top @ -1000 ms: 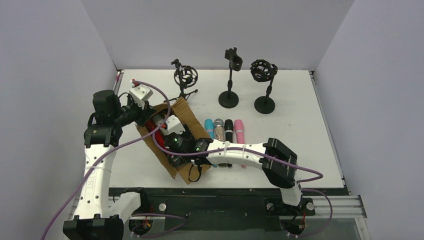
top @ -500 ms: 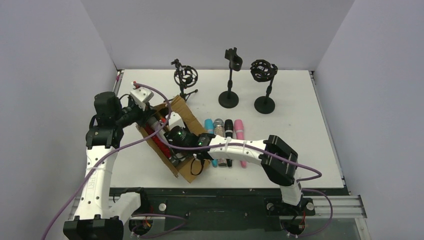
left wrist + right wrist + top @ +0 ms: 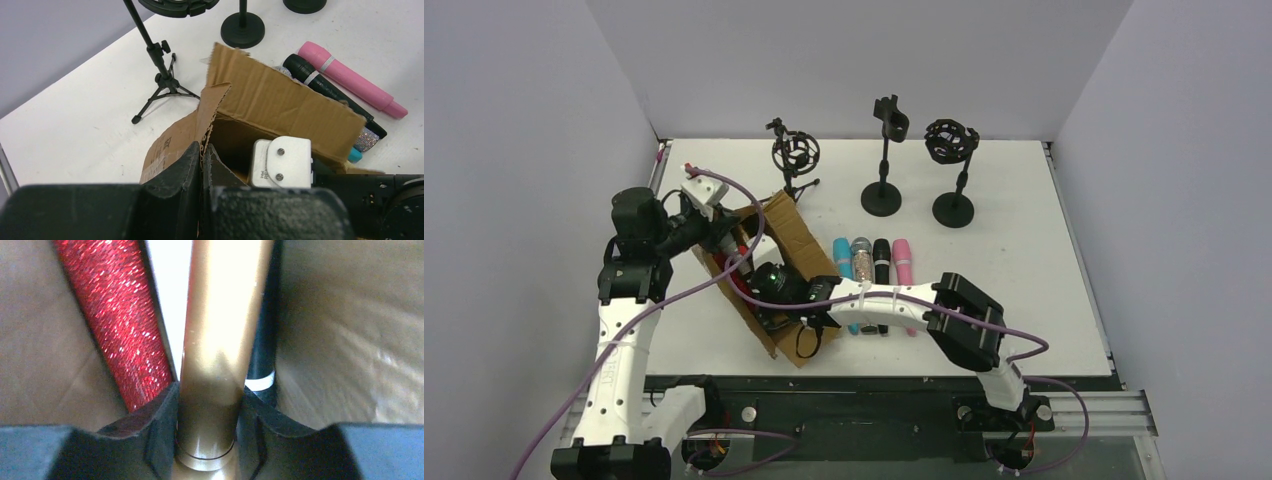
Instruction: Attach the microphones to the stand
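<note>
Task barely begun. Tripod stand point(image 3: 795, 156), clip stand point(image 3: 885, 125) and cage stand point(image 3: 951, 141) at far side of surface point(image 3: 1044, 250) hold no microphone. Row of four microphones point(image 3: 881, 260) lies on surface beside cardboard box point(image 3: 794, 225). Left claw point(image 3: 201, 152) fully closed, pinching box flap. Right claw point(image 3: 207, 395) inside box, jaws part-open, clamped around golden-brown microphone point(image 3: 225, 315), red glitter microphone point(image 3: 115, 315) alongside. Lift-out and every mounting left.

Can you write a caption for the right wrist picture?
The right end effector grips a gold mic beside a glittery red mic in the box.
</note>
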Robot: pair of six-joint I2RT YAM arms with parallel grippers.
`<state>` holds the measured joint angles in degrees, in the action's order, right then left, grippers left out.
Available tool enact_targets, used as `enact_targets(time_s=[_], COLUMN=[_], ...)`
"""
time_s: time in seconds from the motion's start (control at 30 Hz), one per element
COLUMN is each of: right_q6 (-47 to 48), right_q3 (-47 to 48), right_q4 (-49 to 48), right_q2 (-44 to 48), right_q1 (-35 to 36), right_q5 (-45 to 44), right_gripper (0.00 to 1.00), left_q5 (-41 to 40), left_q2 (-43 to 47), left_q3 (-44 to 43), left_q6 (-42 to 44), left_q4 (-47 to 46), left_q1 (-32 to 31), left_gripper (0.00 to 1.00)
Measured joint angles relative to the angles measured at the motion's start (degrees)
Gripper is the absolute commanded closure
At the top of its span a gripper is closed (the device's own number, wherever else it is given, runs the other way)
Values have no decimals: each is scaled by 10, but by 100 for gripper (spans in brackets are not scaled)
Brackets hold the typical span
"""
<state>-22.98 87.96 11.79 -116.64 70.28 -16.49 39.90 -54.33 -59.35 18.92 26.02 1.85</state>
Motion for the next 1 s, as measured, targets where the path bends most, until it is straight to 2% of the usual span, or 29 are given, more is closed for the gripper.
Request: enact_targets(time_s=[0.03, 0.1, 0.2, 0.4, 0.67, 0.8, 1.0], right_q6=[-7, -8, -5, -10, -42, -63, -94], right_q3=[-6, -15, -32, -80, -220, -315, -449], right_q4=[-9, -18, -28, -9, -8, -2, 33], right_q2=[2, 11, 29, 108, 338, 447, 529], right_q1=[0, -1, -1, -1, -27, -89, -260], right_q5=[-3, -7, -3, 33, 65, 51, 31], right_gripper=[84, 93, 100, 100, 100, 100, 100], left_q5=[-2, -7, -2, 7, 7, 7, 11], left_q2=[0, 2, 3, 2, -6, -7, -15], left_q3=[2, 5, 5, 5, -6, -6, -15], left_q6=[-1, -2, -2, 10, 49, 69, 70], left_q4=[-2, -2, -12, -23, 2, 14, 22], left_q1=[0, 0, -3, -7, -7, -7, -7], left_gripper=[100, 100, 100, 100, 100, 100, 100])
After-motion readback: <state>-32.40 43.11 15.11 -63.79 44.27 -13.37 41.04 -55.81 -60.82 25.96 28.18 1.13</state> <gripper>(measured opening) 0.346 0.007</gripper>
